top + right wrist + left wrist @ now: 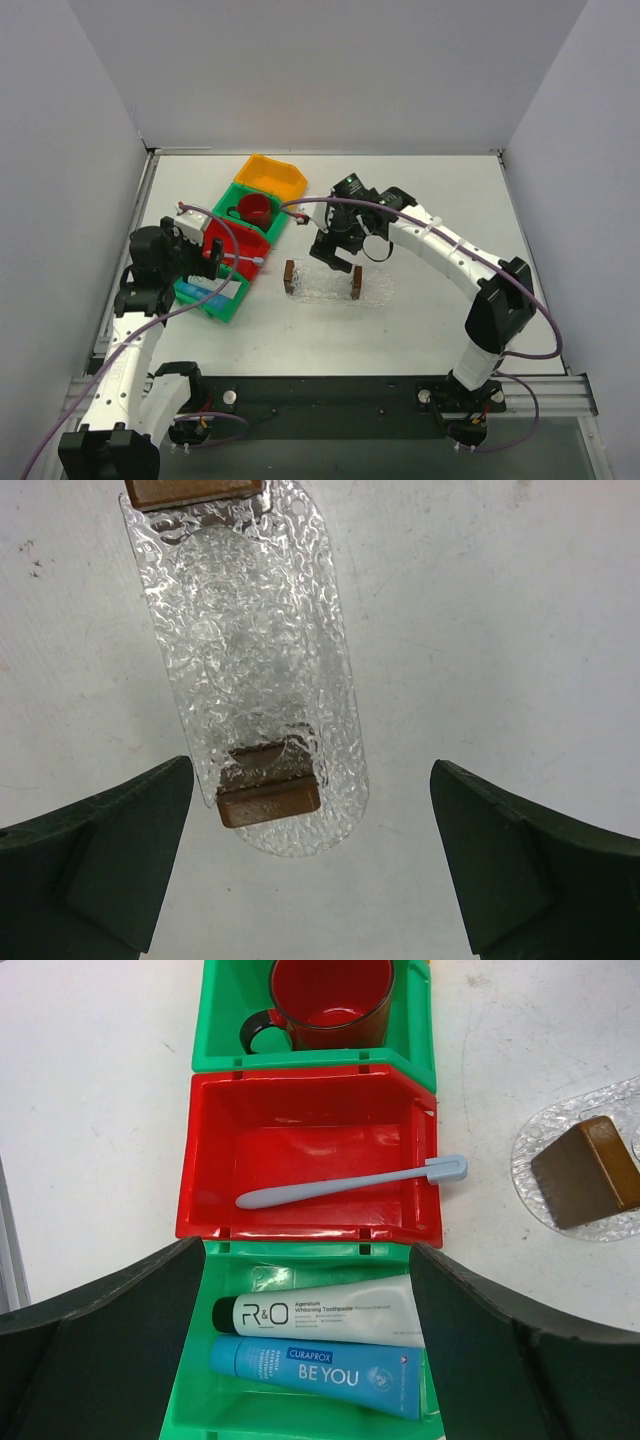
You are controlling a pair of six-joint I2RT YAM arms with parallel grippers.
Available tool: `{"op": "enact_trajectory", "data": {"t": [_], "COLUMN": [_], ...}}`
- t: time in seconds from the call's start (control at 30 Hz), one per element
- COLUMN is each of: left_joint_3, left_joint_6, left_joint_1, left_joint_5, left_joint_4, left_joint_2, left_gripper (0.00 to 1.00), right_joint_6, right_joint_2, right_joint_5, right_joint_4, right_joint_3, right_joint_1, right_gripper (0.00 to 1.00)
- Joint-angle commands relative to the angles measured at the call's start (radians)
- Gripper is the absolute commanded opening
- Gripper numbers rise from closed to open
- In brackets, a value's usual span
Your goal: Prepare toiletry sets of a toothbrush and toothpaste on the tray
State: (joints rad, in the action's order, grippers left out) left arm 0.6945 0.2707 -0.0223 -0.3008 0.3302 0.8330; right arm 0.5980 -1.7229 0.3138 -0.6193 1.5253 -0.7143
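Dark fingers of the left gripper (pixel 305 1260) stand spread wide with nothing between them, poised above the nearest green bin (pixel 230 1280). In that bin, directly below the gap, two toothpaste tubes lie side by side and touching: a silver-white tube (pixel 320 1312) with a black cap on the far side and a blue tube (pixel 315 1368) on the near side, both with caps pointing left. Just beyond them is a red bin (pixel 200 1160) holding the toothbrush (pixel 350 1182). It is slim and pale blue and lies on a slant, its broader end propped on the bin's right rim and its tapered end down on the floor toward the left. Farther still, another green bin (pixel 215 1020) holds a red mug (pixel 330 995), and a yellow bin (pixel 272 177) ends the row. To the right, the right gripper (pixel 312 770) is likewise fully open and holds nothing. It hangs over the near end of the tray (pixel 250 630), a clear dimpled glass tray with a brown wooden handle (pixel 268 795) at each end, which rests on the white table (pixel 500 630) well apart from the bins.
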Motion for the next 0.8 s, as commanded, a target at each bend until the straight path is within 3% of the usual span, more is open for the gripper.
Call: {"op": "enact_trajectory", "data": {"t": [0.0, 0.27, 0.4, 0.53, 0.77], "left_joint_3": [0.059, 0.181, 0.276, 0.457, 0.683], "left_joint_6": [0.009, -0.030, 0.042, 0.140, 0.251], "left_joint_1": [-0.007, -0.004, 0.013, 0.114, 0.288], "left_joint_5": [-0.056, -0.112, -0.141, -0.140, 0.031], "left_joint_4": [-0.071, -0.108, -0.077, 0.015, 0.150], "left_joint_2": [0.024, 0.190, 0.293, 0.443, 0.690], "left_gripper": [0.95, 0.95, 0.92, 0.91, 0.87], "right_joint_6": [-0.043, -0.174, -0.231, -0.224, -0.254], "right_joint_2": [0.081, 0.204, 0.287, 0.338, 0.405], "right_joint_5": [-0.018, -0.214, -0.278, -0.298, -0.251], "right_joint_4": [-0.020, 0.010, 0.010, 0.012, 0.047], "right_joint_3": [-0.045, -0.143, -0.181, -0.237, -0.336], "right_joint_1": [0.032, 0.073, 0.079, 0.096, 0.170], "right_gripper": [0.99, 0.98, 0.97, 0.96, 0.94]}}
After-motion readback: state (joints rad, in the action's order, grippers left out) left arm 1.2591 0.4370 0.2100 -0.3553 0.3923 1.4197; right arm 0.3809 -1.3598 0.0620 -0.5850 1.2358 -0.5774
